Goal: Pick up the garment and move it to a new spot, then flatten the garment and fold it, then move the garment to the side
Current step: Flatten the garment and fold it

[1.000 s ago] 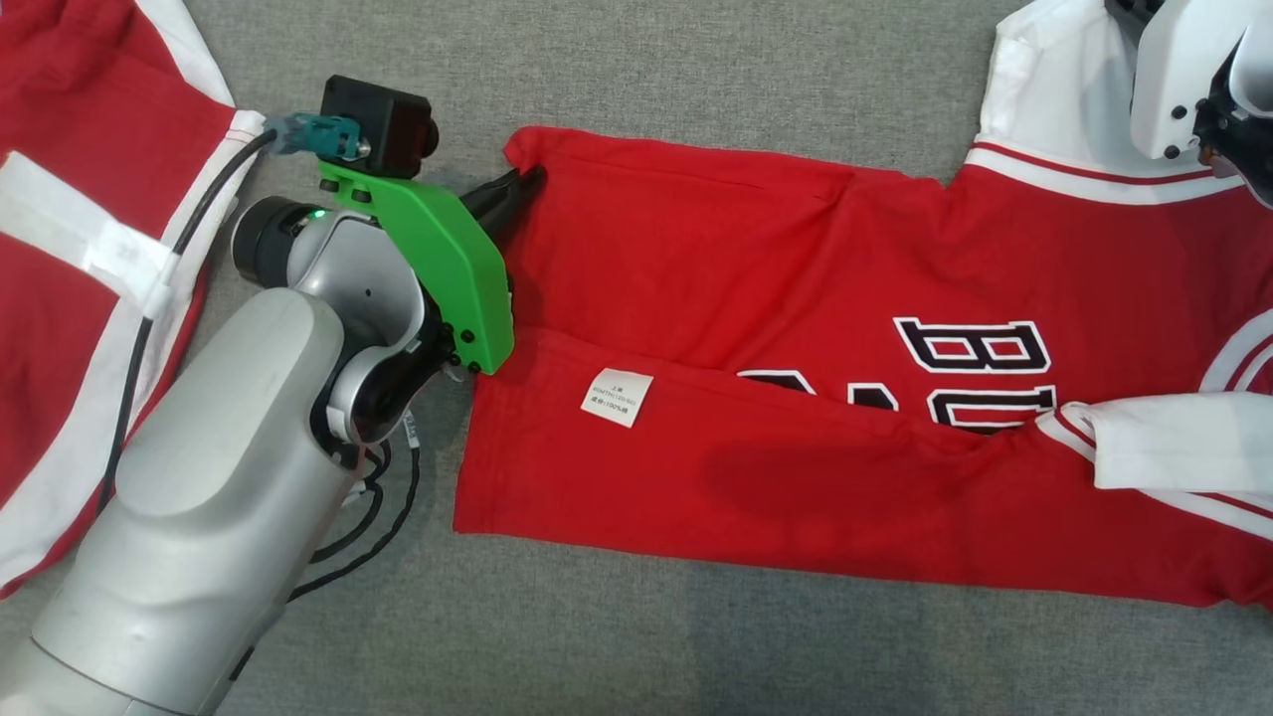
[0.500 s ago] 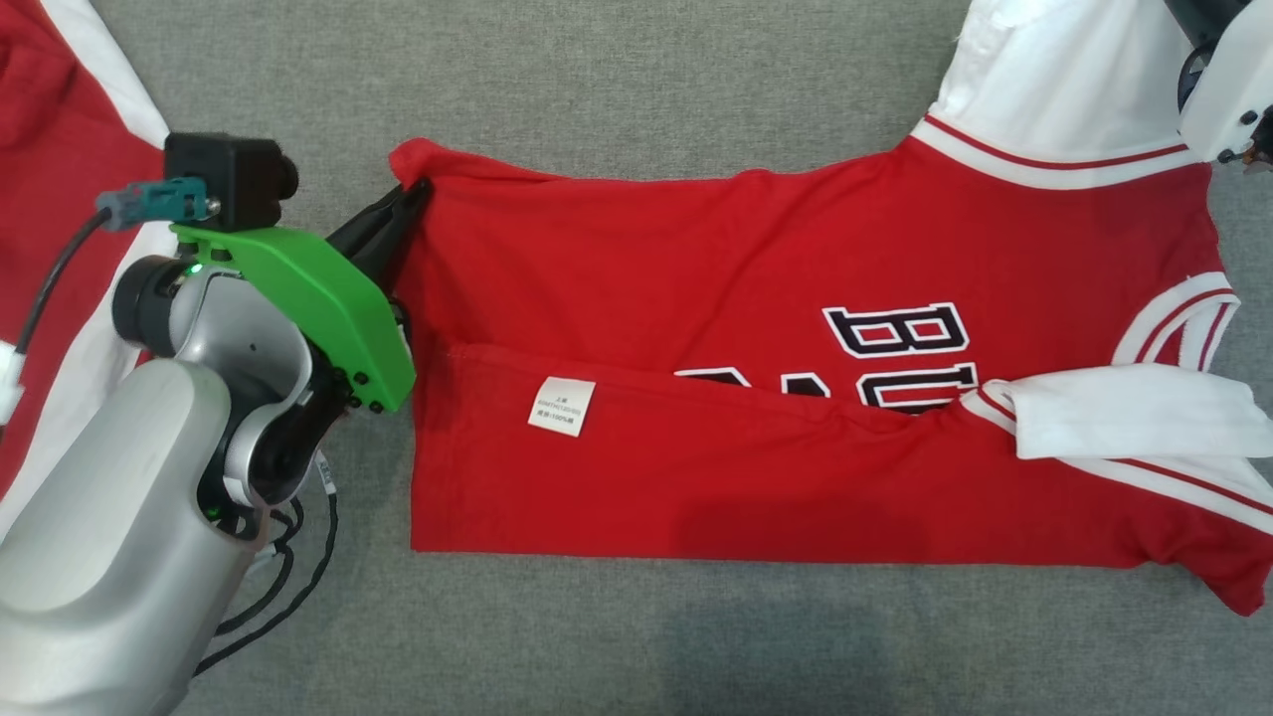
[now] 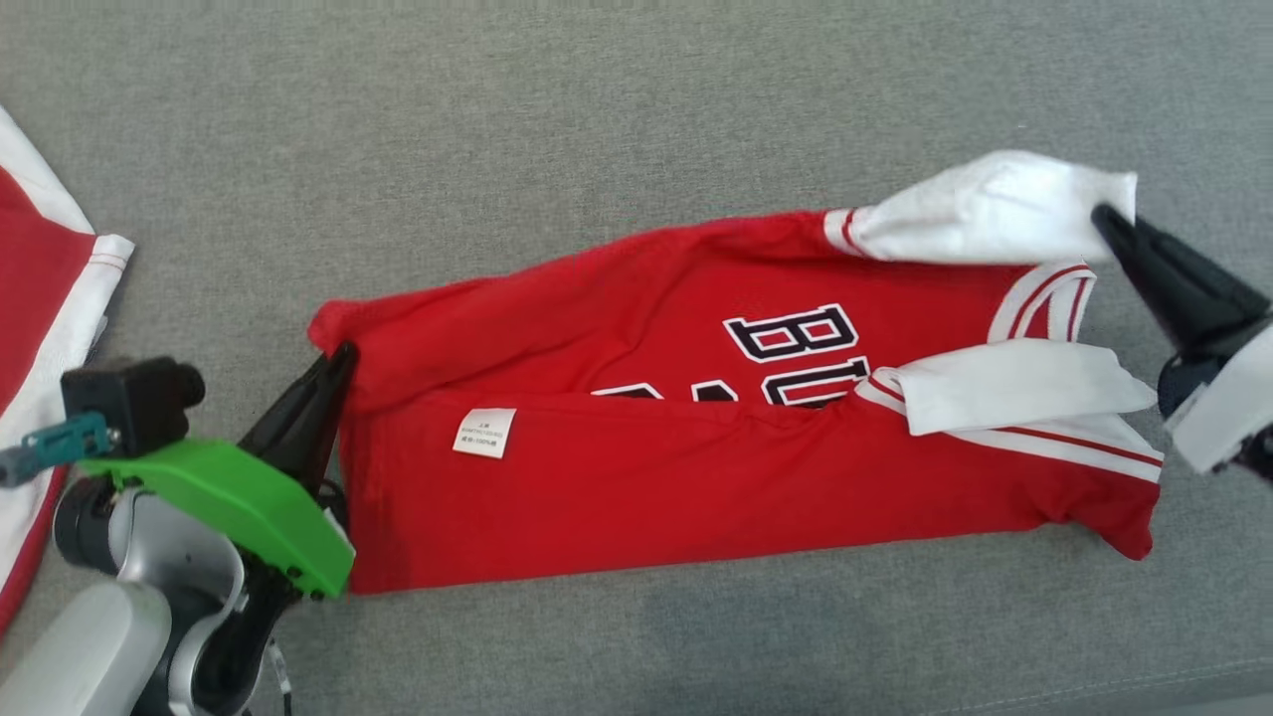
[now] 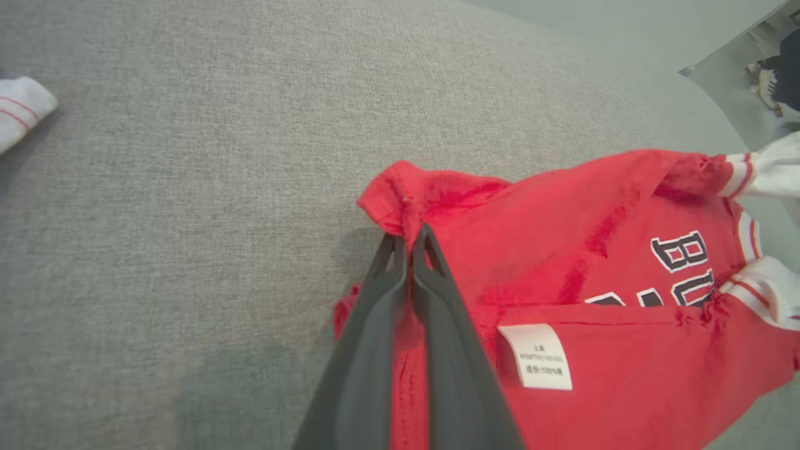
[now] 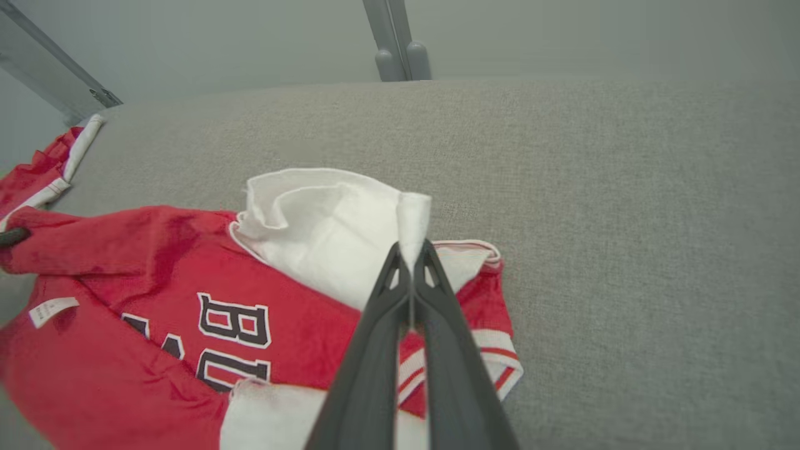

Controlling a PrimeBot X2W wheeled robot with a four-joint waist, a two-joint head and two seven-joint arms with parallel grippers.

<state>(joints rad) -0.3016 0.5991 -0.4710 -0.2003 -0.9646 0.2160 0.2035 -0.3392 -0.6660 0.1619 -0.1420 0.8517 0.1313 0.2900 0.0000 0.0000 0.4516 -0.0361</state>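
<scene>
The garment (image 3: 696, 497) is a red jersey with white sleeves and black lettering, lying lengthwise on the grey cloth surface with its near part folded over and a white label showing. My left gripper (image 3: 343, 353) is shut on the far hem corner at the garment's left end; in the left wrist view my left gripper (image 4: 409, 236) pinches red cloth (image 4: 562, 262). My right gripper (image 3: 1102, 217) is shut on the far white sleeve (image 3: 985, 209) at the right end. In the right wrist view my right gripper (image 5: 412, 250) holds that sleeve's bunched edge (image 5: 325, 225), raised off the surface.
A second red and white garment (image 3: 40, 288) lies at the left edge, also seen as a second garment (image 5: 44, 169) far off. The grey surface (image 3: 597, 119) stretches behind the jersey. Its front edge (image 3: 1193, 686) runs at the lower right. A metal post (image 5: 397, 44) stands beyond the surface.
The head view has shifted. Both shut grippers have drawn the garment's far edge nearer, so the jersey looks narrower and bunched. The right gripper's fingers have come into view holding the white sleeve.
</scene>
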